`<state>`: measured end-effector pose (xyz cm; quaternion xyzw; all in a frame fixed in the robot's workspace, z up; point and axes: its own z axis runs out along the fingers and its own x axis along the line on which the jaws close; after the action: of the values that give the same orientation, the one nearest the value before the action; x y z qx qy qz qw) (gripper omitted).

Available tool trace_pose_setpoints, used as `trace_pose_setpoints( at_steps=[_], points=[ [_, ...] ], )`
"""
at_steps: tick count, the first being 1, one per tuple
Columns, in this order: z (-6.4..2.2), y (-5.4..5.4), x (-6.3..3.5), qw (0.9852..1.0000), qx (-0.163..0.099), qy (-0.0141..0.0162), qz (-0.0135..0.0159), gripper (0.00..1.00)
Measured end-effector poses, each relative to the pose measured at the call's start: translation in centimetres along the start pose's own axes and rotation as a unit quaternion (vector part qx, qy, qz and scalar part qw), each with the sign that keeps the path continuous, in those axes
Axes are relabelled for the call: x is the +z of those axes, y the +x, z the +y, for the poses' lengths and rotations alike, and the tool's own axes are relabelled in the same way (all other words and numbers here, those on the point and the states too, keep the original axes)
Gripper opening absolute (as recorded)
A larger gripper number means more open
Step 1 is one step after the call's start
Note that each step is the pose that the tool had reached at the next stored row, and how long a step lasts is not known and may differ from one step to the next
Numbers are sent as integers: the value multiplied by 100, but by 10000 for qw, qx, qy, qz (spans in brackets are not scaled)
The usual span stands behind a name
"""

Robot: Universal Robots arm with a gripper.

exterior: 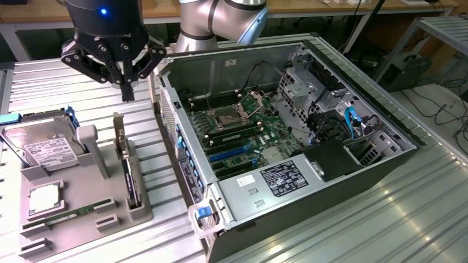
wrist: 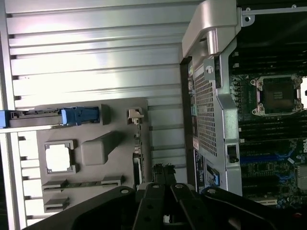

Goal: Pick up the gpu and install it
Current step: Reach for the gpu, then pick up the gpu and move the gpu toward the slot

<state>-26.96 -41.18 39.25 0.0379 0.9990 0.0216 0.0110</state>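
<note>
The gpu stands on its edge in a slot of the grey holder tray, its silver bracket at the far end. In the wrist view the gpu shows edge-on as a thin dark strip. My gripper hangs in the air above the tray's far end, a little beyond the bracket, with its two fingers pressed together and nothing between them. The fingertips point down beside the card's edge. The open computer case lies at the exterior view's right, with blue card slots on its motherboard.
On the tray sit a silver hard drive with a white label, a square processor chip and a thin green memory stick. The case's perforated wall rises close beside the tray. Ribbed metal table surrounds everything.
</note>
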Motion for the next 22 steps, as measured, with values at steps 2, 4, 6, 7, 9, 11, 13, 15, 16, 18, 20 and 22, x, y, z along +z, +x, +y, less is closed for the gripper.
trace_pose_setpoints(
  at_steps=[2, 4, 6, 7, 9, 11, 13, 15, 16, 18, 20, 22],
  points=[
    [-25, 16, -1, 10000, 0, 0, 0, 11],
    [-48, 29, -1, 10000, 0, 0, 0, 11],
    [-70, 43, -2, 10000, 0, 0, 0, 11],
    [-91, 57, -3, 10000, 0, 0, 0, 11],
    [-117, 77, -3, 10000, 0, 0, 0, 11],
    [-141, 101, -4, 10000, 0, 0, 0, 11],
    [-161, 122, -5, 10000, 0, 0, 0, 11],
    [-177, 142, -6, 10000, 0, 0, 0, 11],
    [-184, 153, -6, 10000, 0, 0, 0, 11],
    [-194, 170, -7, 10000, 0, 0, 0, 11],
    [-197, 178, -7, 10000, 0, 0, 0, 11],
    [-191, 181, -5, 10000, 0, 0, 0, 11]
  ],
)
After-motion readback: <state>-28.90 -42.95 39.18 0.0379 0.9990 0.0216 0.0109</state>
